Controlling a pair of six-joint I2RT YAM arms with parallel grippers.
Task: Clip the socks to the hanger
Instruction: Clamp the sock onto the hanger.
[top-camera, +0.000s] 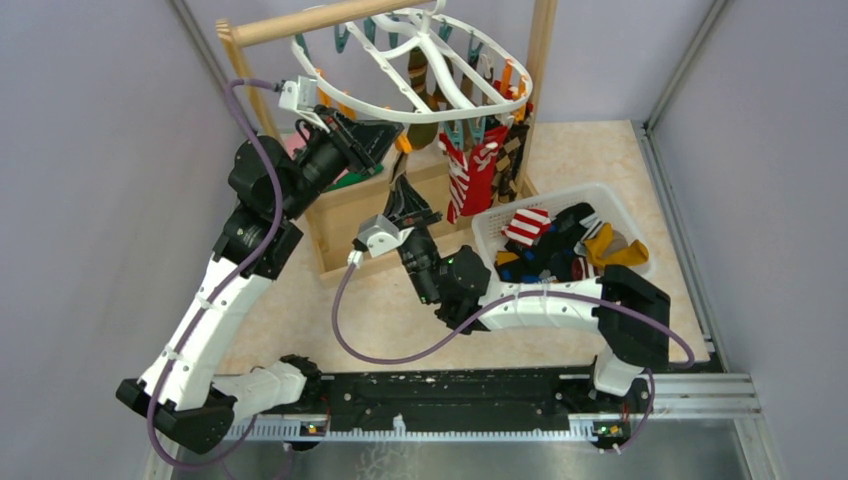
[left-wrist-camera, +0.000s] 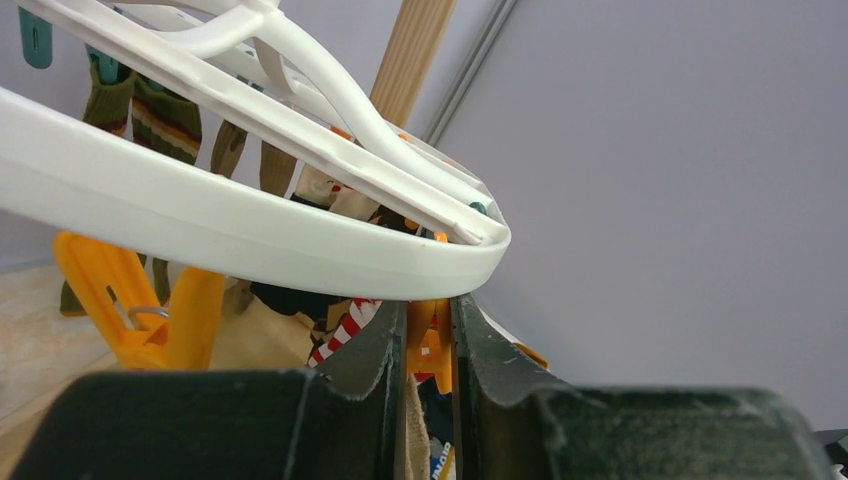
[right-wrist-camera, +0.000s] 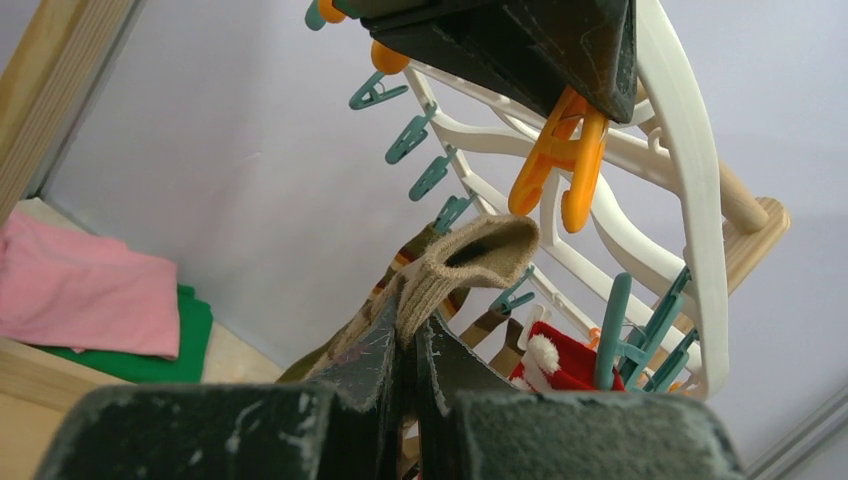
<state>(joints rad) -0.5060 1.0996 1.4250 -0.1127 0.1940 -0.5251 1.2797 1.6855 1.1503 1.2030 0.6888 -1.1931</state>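
The white oval hanger (top-camera: 350, 100) hangs from the wooden pole, with teal and orange clips under its rim. My left gripper (top-camera: 395, 140) is at its near-left rim, shut on an orange clip (left-wrist-camera: 430, 345) just below the frame (left-wrist-camera: 200, 215). My right gripper (top-camera: 405, 195) points up from below, shut on a tan sock (right-wrist-camera: 480, 255). The sock's open cuff sits just under that orange clip (right-wrist-camera: 560, 160), not touching it. A red-and-white striped sock (top-camera: 465, 175) and a brown argyle one (top-camera: 512, 150) hang from clips on the right.
A white basket (top-camera: 600, 195) at the right holds several loose socks (top-camera: 560, 245). The wooden pole rack (top-camera: 300, 22) stands on a wooden box (top-camera: 350, 215). Pink and green folded cloths (right-wrist-camera: 90, 290) lie behind the box. Grey walls close both sides.
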